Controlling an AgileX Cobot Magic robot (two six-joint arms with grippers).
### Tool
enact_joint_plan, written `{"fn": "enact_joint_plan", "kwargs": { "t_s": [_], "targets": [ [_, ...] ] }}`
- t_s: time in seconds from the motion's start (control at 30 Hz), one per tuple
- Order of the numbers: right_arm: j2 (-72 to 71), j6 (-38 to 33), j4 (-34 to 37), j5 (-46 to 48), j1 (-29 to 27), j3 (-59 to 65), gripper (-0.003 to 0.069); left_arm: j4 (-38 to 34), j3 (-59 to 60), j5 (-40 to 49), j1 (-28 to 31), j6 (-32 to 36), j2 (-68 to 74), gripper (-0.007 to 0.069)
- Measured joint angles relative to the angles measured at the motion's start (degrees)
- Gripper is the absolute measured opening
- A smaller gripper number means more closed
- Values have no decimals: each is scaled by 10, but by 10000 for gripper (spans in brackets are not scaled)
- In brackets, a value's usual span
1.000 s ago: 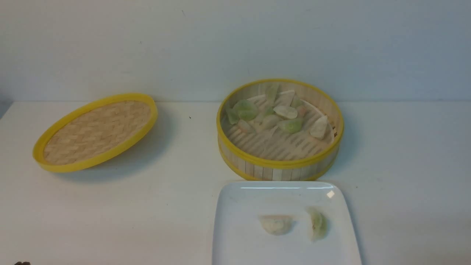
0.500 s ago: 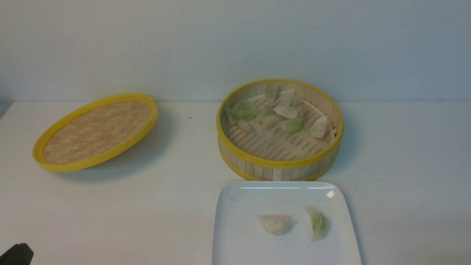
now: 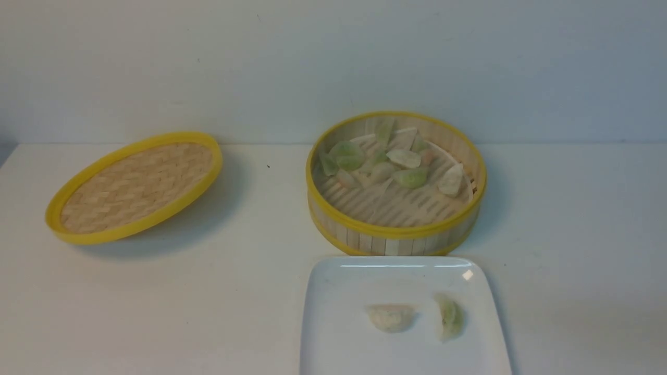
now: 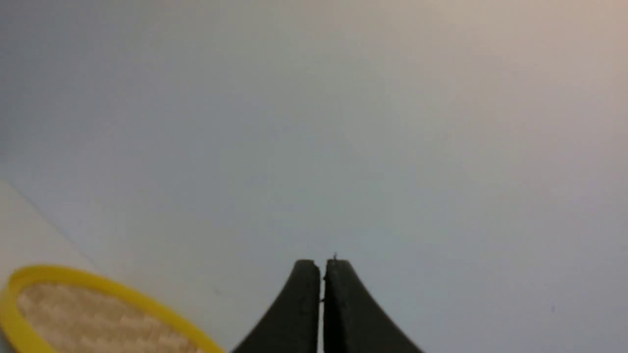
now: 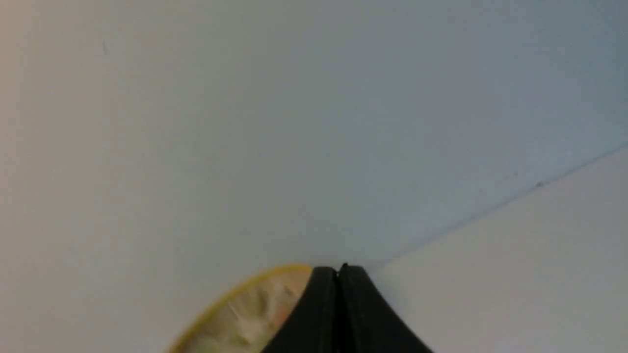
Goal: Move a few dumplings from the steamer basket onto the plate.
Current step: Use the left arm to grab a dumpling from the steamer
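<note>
The left gripper (image 4: pixel 321 267), black and slim-fingered, is clenched on nothing, its fingers drawn together; the left wrist view shows it alongside part of the woven lid. The right gripper (image 5: pixel 338 272), likewise black, is closed and holds nothing; a blurred piece of the steamer shows beyond its tips. Neither gripper appears in the front view.

Outward from them, on the white desk (image 3: pixel 250 291), lies the glossy white square plate with rounded corners (image 3: pixel 344 344), at the desk's near edge as the front view shows it, its near side cut off by the picture. It carries two dumplings: a pale white, half-moon one (image 3: pixel 392 319) and, to its right and closer to the plate's right edge, a light green crescent one (image 3: pixel 451 316). The two lie apart.

Just behind the plate's far edge sits the round bamboo steamer basket with yellow rims (image 3: pixel 393 245), upright. Inside, on its slatted floor, are more translucent dumplings (image 3: pixel 411 177) in green, whitish and pinkish tints, mostly bunched toward the far and left parts of the wall; one whitish dumpling (image 3: pixel 451 180) lies near the right wall.

Well to the left, toward the desk's far left corner, the shallow woven bamboo lid with a yellow rim (image 3: pixel 140 187) rests tilted.
</note>
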Motion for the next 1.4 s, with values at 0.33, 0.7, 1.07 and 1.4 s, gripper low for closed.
{"fn": "enact_joint_plan", "kwargs": {
  "t_s": [0.33, 0.7, 1.07, 1.4],
  "targets": [
    [0, 80, 122, -53, 7, -27, -14, 136, -300, 251, 0, 56, 140, -6],
    [225, -57, -19, 403, 86, -432, -14, 136, -670, 816, -6, 175, 625, -6],
    [380, -177, -26, 578, 97, -532, -14, 266, -934, 880, -218, 134, 982, -6],
    [376, -178, -31, 593, 97, -520, -14, 272, -1267, 898, -276, 129, 1244, -6]
  ]
}}
